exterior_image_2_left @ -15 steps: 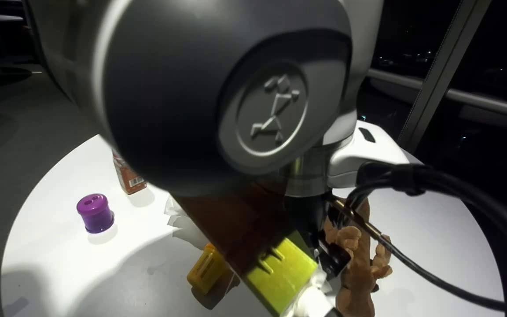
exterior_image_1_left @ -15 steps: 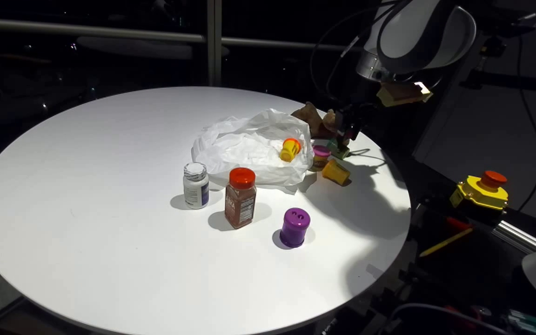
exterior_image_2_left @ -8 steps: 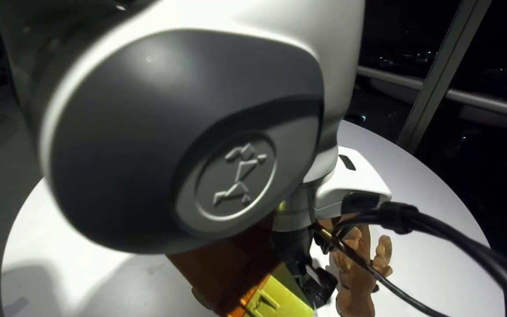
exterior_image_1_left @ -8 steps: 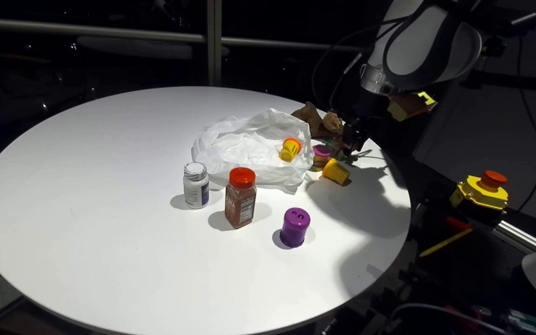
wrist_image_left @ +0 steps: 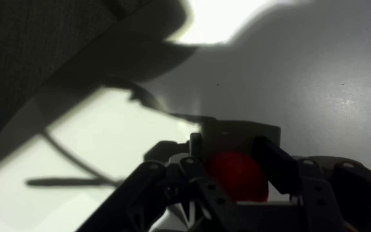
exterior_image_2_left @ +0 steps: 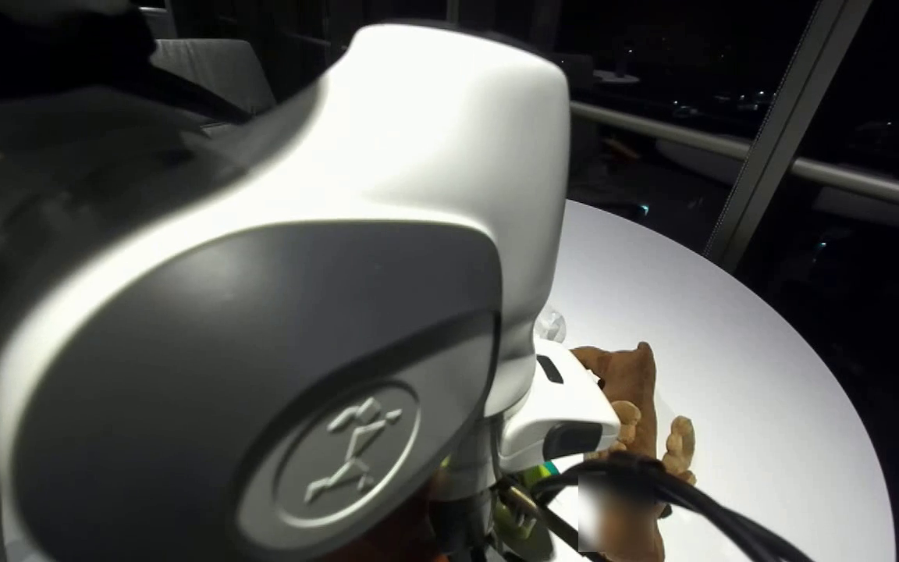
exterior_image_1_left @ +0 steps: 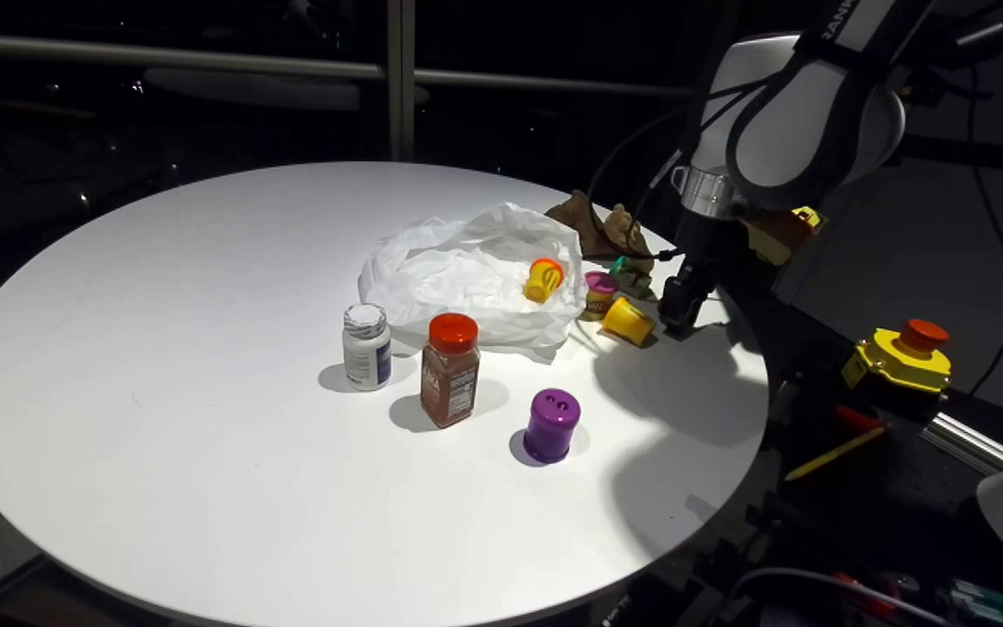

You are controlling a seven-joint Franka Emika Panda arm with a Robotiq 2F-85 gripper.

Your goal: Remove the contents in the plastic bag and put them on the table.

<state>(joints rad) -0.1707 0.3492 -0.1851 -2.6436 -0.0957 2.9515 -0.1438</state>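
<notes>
Gripper [wrist_image_left: 230, 149] is near the bag [exterior_image_1_left: 501, 333], fingers clamped on a red piece [wrist_image_left: 238, 177]. Yellow cup [exterior_image_1_left: 541, 283] sits inside the bag. On the table [exterior_image_1_left: 232, 479], near the bag: pink-lidded tub [exterior_image_1_left: 600, 299], another yellow cup [exterior_image_1_left: 629, 322] tipped over, plush toy [exterior_image_1_left: 571, 216], white bottle [exterior_image_1_left: 367, 355], red-lidded jar [exterior_image_1_left: 449, 383]. Purple cup [exterior_image_1_left: 552, 427] stands farther from the bag. Bag lies open.

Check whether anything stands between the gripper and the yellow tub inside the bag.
Yes: just outside the plastic bag, towards the gripper, sit another yellow tub and a magenta-lidded tub; the bag's rim also rises there.
</notes>
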